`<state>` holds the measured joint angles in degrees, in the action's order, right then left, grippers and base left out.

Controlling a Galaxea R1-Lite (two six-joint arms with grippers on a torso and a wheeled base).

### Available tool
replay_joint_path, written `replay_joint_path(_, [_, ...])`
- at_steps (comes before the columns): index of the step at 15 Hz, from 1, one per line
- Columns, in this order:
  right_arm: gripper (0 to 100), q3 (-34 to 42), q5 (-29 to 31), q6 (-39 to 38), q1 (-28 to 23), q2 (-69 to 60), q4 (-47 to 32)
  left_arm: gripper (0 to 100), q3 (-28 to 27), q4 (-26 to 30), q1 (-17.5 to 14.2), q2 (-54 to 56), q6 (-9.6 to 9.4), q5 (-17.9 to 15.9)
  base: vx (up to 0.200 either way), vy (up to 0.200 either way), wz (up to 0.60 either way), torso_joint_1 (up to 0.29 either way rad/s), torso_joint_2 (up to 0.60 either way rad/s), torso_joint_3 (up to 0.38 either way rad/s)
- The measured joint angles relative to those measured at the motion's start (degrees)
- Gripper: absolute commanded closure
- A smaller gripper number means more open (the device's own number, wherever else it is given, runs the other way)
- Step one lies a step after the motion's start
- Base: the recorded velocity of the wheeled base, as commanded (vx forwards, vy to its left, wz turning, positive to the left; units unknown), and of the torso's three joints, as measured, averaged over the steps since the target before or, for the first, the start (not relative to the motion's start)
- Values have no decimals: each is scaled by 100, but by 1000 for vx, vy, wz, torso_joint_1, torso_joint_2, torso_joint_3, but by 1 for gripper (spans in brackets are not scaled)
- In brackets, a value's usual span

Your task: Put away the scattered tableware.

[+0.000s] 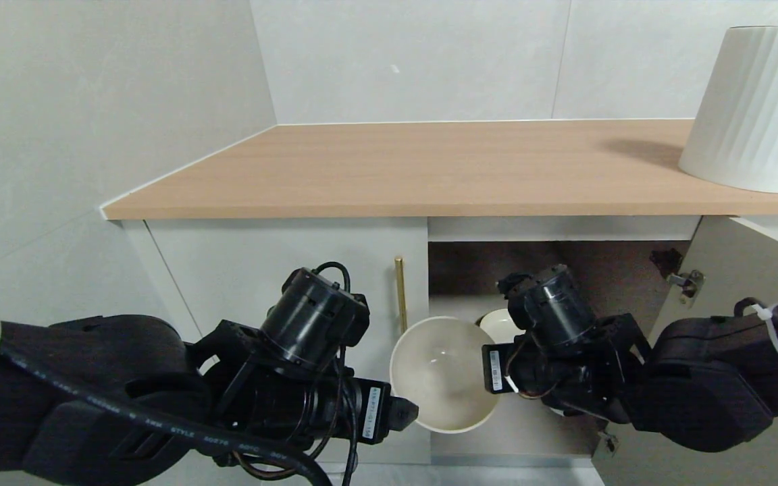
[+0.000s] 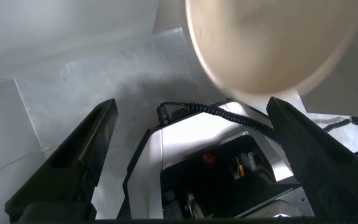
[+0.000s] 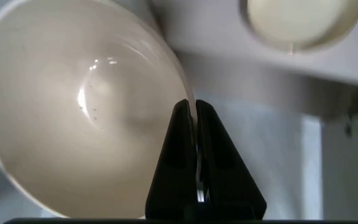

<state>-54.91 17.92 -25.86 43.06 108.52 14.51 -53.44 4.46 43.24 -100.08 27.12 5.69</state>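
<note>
A large white bowl [image 1: 439, 374] hangs in the air in front of the open cabinet, tilted toward me. My right gripper [image 1: 491, 370] is shut on its right rim, one finger inside and one outside, as the right wrist view shows [image 3: 195, 118] against the bowl [image 3: 86, 106]. My left gripper [image 1: 406, 412] sits low at the bowl's lower left edge; its fingers stand wide open [image 2: 191, 109] with the bowl [image 2: 272, 43] beyond them, not between them. A smaller white bowl [image 1: 500, 324] rests on the cabinet shelf [image 3: 300, 22].
The left cabinet door with a gold handle [image 1: 400, 293] is closed; the right door [image 1: 720, 283] swings open to the right. Above is a wooden countertop [image 1: 429, 169] with a white ribbed container [image 1: 757, 108] at its right end. A wall closes off the left side.
</note>
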Motion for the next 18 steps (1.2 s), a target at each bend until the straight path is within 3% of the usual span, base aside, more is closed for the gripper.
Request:
replay_joint_path(2, [100, 257, 17, 145, -282, 83, 692, 0, 0, 0, 0, 2, 0, 0, 0, 0, 0, 0, 0, 0])
replay_joint_path(6, [100, 277, 4, 150, -770, 308, 878, 0, 2, 2, -9, 6, 0, 7, 0, 0, 0, 0, 0, 0])
replay_joint_path(10, [100, 240, 4, 139, -1169, 741, 1781, 0, 2, 0, -16, 13, 0, 7, 0, 0, 0, 0, 0, 0])
replay_joint_path(18, [100, -269, 28, -85, -1877, 1518, 1827, 0, -9, 0, -38, 20, 11, 10, 0, 0, 0, 0, 0, 0])
